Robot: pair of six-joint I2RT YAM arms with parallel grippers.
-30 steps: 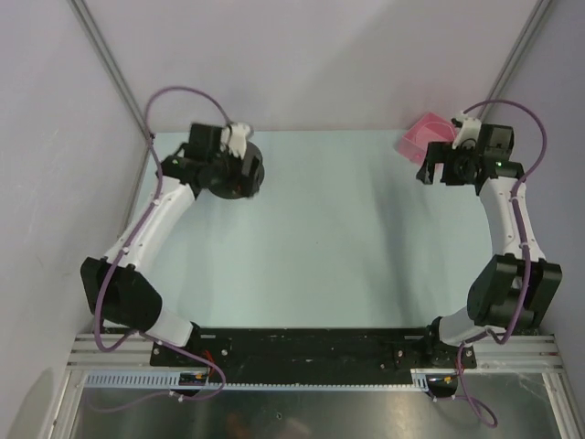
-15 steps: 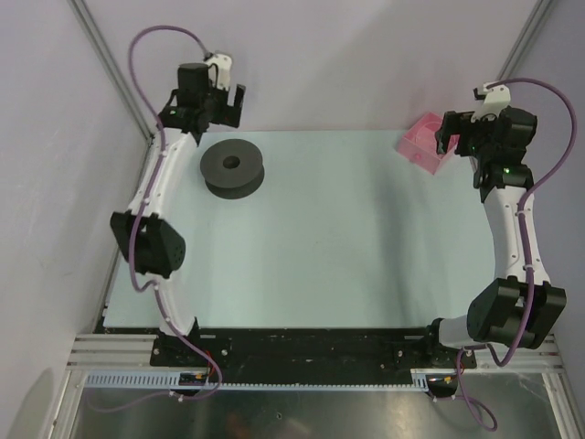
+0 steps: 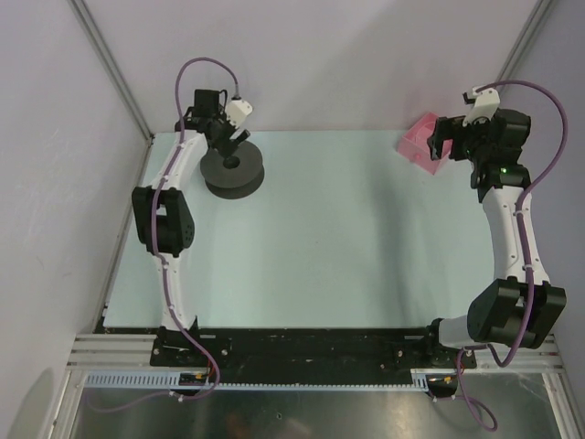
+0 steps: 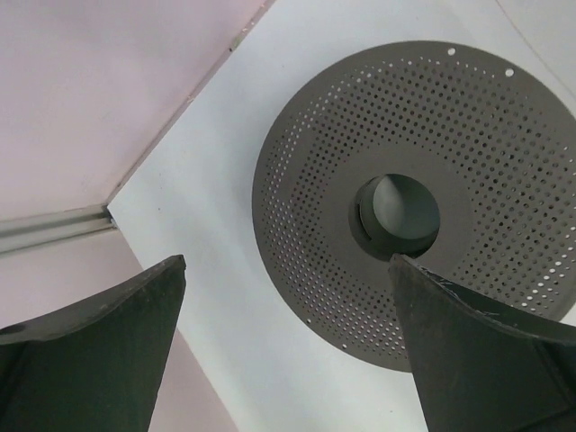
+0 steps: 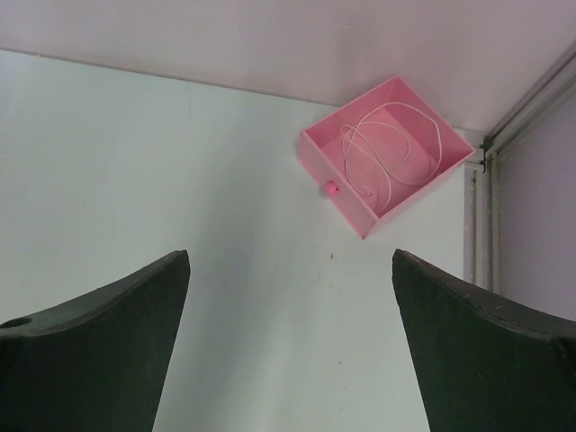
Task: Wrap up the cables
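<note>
Pale bench [image 3: 347, 238], lilac walls [image 3: 347, 55]; grey spool [image 3: 233, 178], pink tray [image 5: 346, 205] of wire [image 5: 439, 148]. Left jaws dropped over spool; both gape empty.

The top camera is looking down from above and behind the arm bases, and it is taking in the whole table [image 3: 347, 238]. The left wrist camera is looking steeply down between its own fingers [image 4: 90, 360], very near over the dark grey spool [image 4: 315, 225]. The right wrist camera is facing the pink box [image 5: 315, 162] from farther off. The top view is sharing both corners.
</note>
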